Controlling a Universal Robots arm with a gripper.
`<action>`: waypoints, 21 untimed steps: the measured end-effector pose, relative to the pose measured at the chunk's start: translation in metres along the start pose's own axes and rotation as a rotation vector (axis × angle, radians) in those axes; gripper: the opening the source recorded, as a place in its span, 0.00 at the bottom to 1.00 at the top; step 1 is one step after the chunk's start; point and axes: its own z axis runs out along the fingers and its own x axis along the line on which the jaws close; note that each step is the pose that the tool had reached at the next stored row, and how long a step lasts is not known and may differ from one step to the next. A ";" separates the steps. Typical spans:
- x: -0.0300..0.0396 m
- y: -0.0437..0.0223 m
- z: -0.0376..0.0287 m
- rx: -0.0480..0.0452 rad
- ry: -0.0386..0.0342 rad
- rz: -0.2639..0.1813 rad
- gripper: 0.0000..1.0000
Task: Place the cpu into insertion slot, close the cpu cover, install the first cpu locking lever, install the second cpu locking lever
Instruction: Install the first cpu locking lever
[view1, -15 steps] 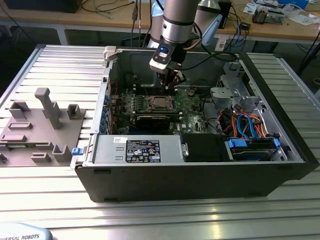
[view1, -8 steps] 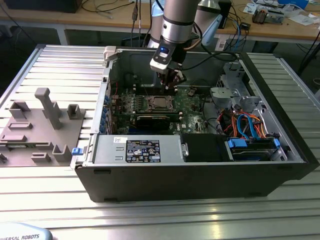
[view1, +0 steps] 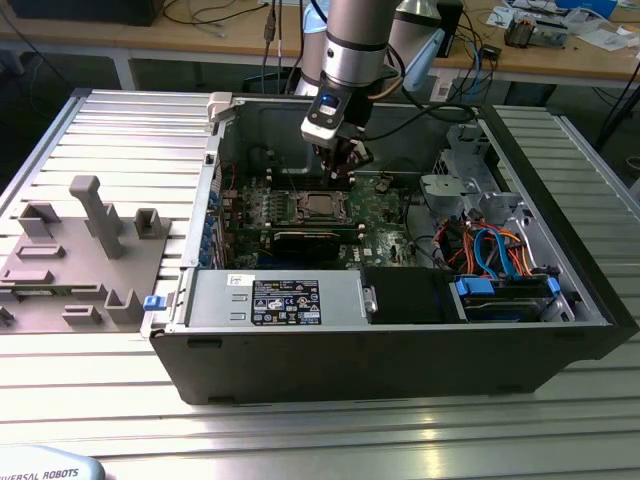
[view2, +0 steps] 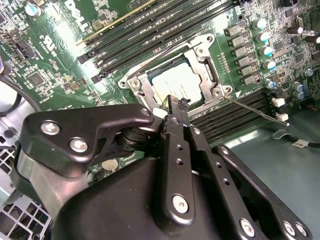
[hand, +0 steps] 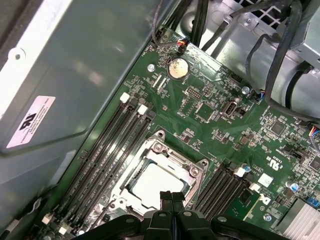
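From my station, the exterior view shows the arm (view1: 355, 40) reaching down from the upper middle of the frame into the open computer case (view1: 400, 350), which lies on the ribbed metal bench (view1: 300, 430). The jaws hang low over the green motherboard (view1: 385, 215), just beyond the socket area in the middle of the frame.

The cpu (view2: 175, 84) sits in the insertion slot (view2: 134, 84), its dull silver top facing up. The cpu cover (view2: 200, 65) lies down around it, and the chip shows through its square window. In both wrist views the jaws are pressed together with nothing between them. The fingertips (hand: 171, 196) are right at the near edge of the chip, but I cannot tell whether they touch it.

A thin wire lever (view2: 256, 110) runs out from one corner of the socket across the neighbouring memory slots (view2: 235, 117). I cannot tell whether it is latched.

A grey fixture block (view1: 90, 250) stands on the bench at the exterior view's left, well apart from the case. The power supply (view1: 280, 298) fills the case's near side in the lower middle. Blue and orange cables (view1: 490, 250) bunch at the exterior view's right.
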 end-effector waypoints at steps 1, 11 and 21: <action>0.0000 0.0000 0.0000 -0.0001 -0.0002 -0.003 0.11; 0.0000 0.0000 0.0000 -0.0002 -0.0020 -0.030 0.11; 0.0000 0.0000 0.0000 -0.0005 -0.0037 -0.054 0.11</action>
